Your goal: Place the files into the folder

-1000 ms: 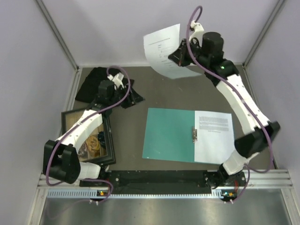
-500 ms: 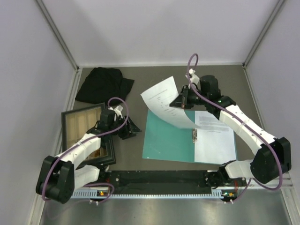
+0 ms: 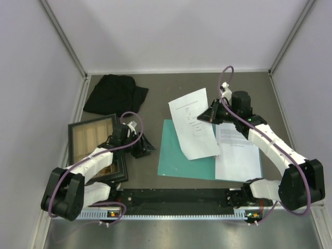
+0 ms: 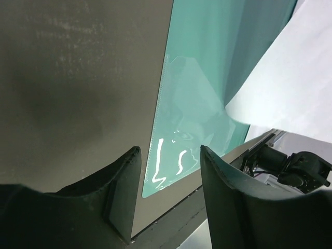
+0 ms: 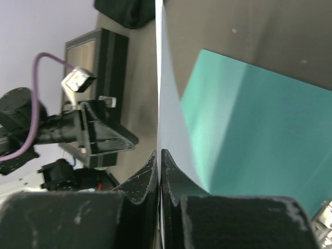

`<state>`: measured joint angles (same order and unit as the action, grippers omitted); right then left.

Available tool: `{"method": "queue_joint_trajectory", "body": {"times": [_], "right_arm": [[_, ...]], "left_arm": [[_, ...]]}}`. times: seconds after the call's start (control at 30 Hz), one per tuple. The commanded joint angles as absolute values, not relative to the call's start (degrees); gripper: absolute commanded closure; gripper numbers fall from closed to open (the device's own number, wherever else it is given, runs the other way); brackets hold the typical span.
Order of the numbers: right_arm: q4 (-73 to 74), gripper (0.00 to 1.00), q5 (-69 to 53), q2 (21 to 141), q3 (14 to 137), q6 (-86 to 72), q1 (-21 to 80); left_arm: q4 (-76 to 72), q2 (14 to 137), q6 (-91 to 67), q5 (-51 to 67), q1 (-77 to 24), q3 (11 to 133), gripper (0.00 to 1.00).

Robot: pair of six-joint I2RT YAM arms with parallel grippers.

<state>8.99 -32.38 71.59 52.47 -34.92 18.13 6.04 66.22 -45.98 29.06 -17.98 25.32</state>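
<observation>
Paper sheet [image 3: 193, 123]: thin, light, floppy. The right gripper [image 5: 160, 155] pinches its right edge (jaws tight on it), and it sags across the open teal folder [image 3: 176, 158]. Edge grip suits it, but it'll probably bend and slide easily. Empty left gripper [image 4: 170, 150], jaws apart, sits beside the folder's left edge.

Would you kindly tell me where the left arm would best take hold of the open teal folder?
Probably the bare left edge of the folder, approached low from the left. It lies flat and open; one sheet covers its right half and the right gripper holds another sheet over the middle. The left gripper, open, sits beside that edge; the thin card needs a finger slid underneath.
</observation>
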Motion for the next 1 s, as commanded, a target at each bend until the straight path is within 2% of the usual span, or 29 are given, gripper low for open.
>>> {"method": "queue_joint_trajectory", "body": {"times": [0.0,0.2,0.5,0.97], "right_arm": [[3.01,1.0,-29.71,69.7,47.57,-31.03,17.05],[-3.25,1.0,-31.65,72.24,44.57,-30.15,16.87],[4.31,1.0,-20.75,72.15,48.25,-22.07,16.7],[1.58,1.0,-26.45,79.8,52.3,-17.32,16.26]], "left_arm": [[4.22,66.62,-45.79,30.58,-18.46,24.35,0.47],[4.48,68.82,-45.0,32.34,-19.6,23.91,0.5],[4.04,68.73,-45.7,31.03,-20.65,22.68,0.5],[1.14,71.81,-46.41,31.03,-23.03,22.77,0.5]]}}
